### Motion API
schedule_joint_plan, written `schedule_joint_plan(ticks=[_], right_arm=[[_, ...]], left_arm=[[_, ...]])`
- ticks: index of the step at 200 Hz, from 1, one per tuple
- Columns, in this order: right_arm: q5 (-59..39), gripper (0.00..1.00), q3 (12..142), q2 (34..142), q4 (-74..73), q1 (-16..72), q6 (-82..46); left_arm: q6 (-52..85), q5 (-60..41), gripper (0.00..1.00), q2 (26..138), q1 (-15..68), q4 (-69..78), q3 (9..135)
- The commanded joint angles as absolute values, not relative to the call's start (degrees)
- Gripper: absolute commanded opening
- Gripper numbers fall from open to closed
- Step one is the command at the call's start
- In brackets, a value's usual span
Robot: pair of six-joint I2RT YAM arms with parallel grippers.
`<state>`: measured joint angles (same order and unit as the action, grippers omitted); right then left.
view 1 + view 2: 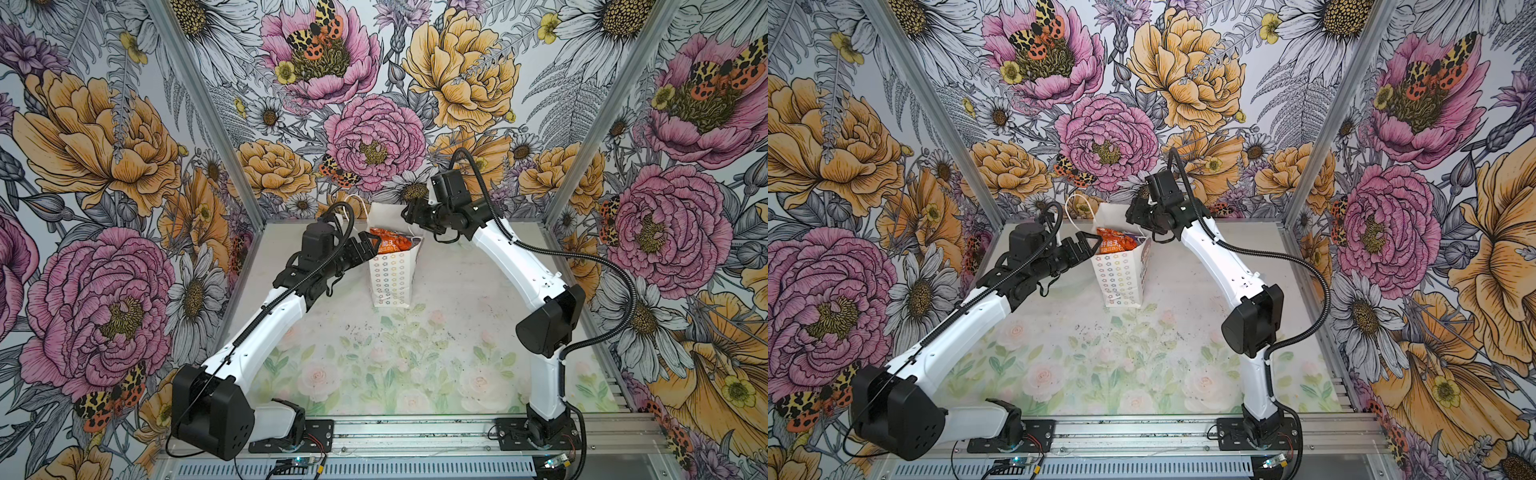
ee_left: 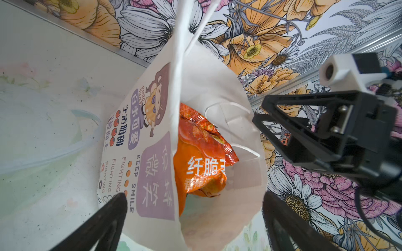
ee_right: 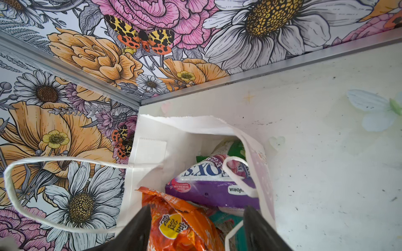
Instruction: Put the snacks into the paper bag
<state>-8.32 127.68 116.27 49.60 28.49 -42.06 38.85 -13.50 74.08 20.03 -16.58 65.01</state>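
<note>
Both top views, mid-frame: our left gripper (image 1: 372, 245) released beside bag (image 1: 390, 278), orange snack (image 1: 392, 244) inside; right gripper (image 1: 408, 214) unclenched above.

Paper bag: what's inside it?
An orange packet sits on top, a purple FOX'S packet beside it, a green packet and a teal packet peeking out. Whatever lies under them in the paper bag is covered.

Green packet (image 3: 238, 150) mostly hidden behind purple packet (image 3: 208, 191) inside paper bag (image 3: 152, 152).

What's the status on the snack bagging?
Left end effector open, right end effector open. Orange packet poking from paper bag, purple packet inside too. Handle string lying in the mouth.
</note>
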Motion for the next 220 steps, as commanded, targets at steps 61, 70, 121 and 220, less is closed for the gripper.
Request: schedule_joint_plan(ticks=[61, 70, 121, 220], right_arm=[[-10.73, 0.64, 120.84, 100.70, 50.41, 21.30, -28.85], [-10.56, 0.64, 118.26, 98.50, 50.45, 20.41, -26.83], [-6.77, 0.65, 103.22, 87.08, 50.09, 13.01, -13.64], [-3.59, 0.66, 48.71, 71.64, 1.54, 0.45, 1.68]], left_arm=[[32.45, -8.12, 0.99, 63.32, 18.25, -25.04, 70.86], [31.90, -7.58, 0.99, 62.36, 17.20, -25.72, 71.00], [25.23, -1.47, 0.99, 59.32, 11.78, -25.84, 69.58], [10.61, 3.35, 0.99, 55.48, 2.04, -4.54, 49.35]])
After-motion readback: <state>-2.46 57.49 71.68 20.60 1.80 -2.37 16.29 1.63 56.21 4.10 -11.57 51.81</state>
